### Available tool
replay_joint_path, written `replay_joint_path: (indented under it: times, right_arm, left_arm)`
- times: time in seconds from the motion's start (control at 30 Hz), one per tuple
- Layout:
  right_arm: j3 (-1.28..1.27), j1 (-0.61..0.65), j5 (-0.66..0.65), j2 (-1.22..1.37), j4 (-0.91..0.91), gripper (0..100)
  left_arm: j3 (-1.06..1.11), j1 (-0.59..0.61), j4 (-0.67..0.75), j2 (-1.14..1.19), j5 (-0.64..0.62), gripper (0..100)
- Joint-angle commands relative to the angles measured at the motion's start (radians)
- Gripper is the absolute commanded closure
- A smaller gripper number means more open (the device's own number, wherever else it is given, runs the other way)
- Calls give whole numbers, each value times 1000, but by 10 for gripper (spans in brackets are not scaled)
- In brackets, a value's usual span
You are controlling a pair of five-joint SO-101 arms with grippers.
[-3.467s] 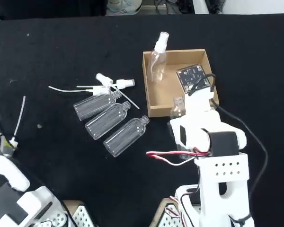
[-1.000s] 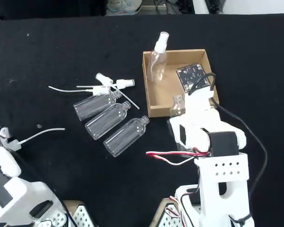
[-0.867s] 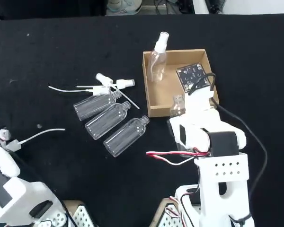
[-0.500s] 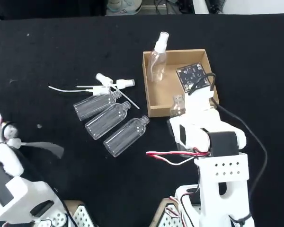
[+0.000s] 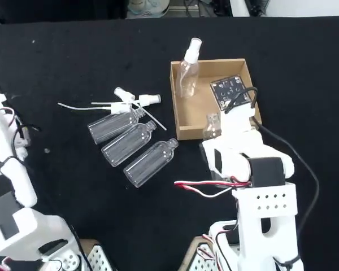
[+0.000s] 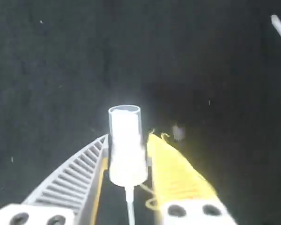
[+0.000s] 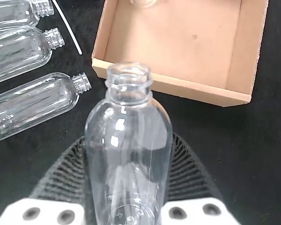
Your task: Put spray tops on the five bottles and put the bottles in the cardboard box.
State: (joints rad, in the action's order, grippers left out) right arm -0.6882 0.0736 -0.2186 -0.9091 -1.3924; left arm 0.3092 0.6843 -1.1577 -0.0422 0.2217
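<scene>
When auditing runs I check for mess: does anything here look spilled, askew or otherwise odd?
Nothing looks spilled or damaged. The one untidy spot: the loose spray tops lie heaped with their tubes crossing, beside the necks of three uncapped bottles lying on their sides on the table.

place: robotics lab bench | evidence: black-clothed table [image 5: 305, 56], white arms [image 5: 260, 197], exposed wiring [image 5: 198, 187]
</scene>
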Motion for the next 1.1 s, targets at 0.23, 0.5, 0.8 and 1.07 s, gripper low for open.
replay_joint_path:
  times: [0.23,0.5,0.8,1.07]
  right_arm:
    - [7,11,2,-25,14,987]
    - [8,11,2,-25,15,987]
    - [8,11,2,-25,15,987]
    - [8,15,2,-25,21,987]
  left_arm:
    - [-228,24,-152,256,115,763]
    - [-335,15,-203,411,54,762]
    - [-314,-13,-196,448,54,920]
    - [-305,-15,-232,293,55,969]
